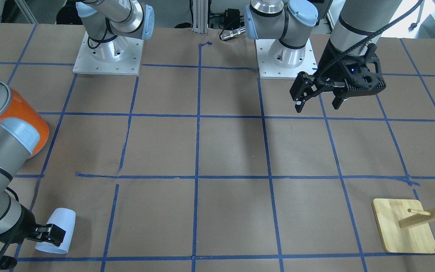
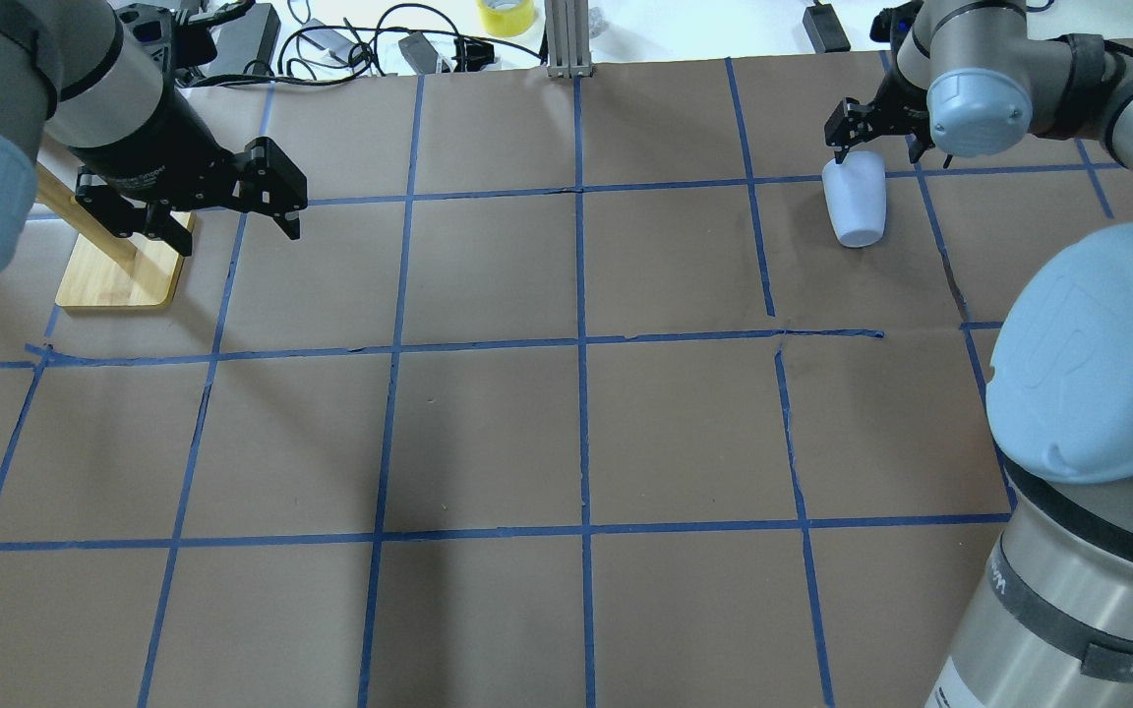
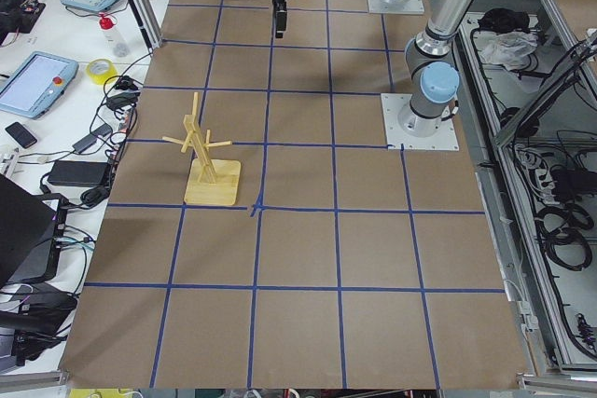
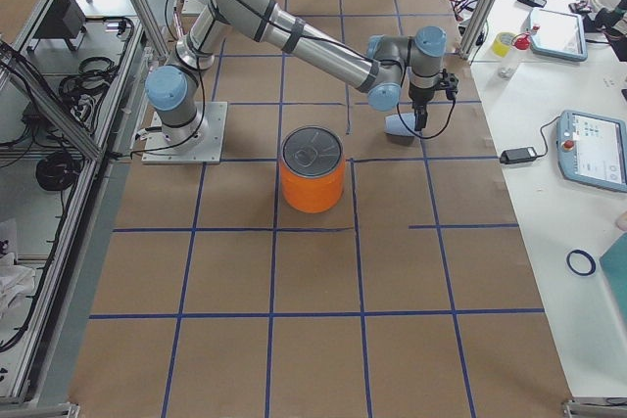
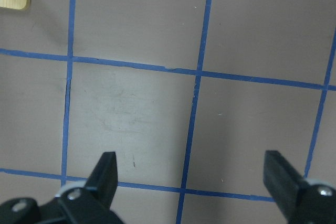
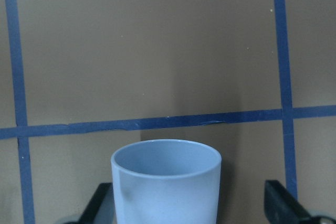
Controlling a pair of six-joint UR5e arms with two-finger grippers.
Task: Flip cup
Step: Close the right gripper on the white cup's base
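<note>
The cup [image 1: 60,223], a small pale blue-white tumbler, lies on its side on the brown table at the robot's far right, with its wide mouth pointing away from the robot's base. It also shows in the overhead view [image 2: 857,206] and the right wrist view [image 6: 165,182]. My right gripper [image 1: 47,236] is open and hovers above the cup; its fingers [image 6: 102,203] stand wide, not closed on it. My left gripper [image 2: 232,221] is open and empty, held above bare table [image 5: 191,182].
A large orange can with a silver top [image 4: 313,178] stands on the right side, nearer the robot than the cup, partly hidden behind the right arm [image 1: 32,121]. A wooden peg stand [image 2: 119,280] sits beside the left gripper. Cables and a yellow tape roll [image 2: 506,15] lie at the far edge.
</note>
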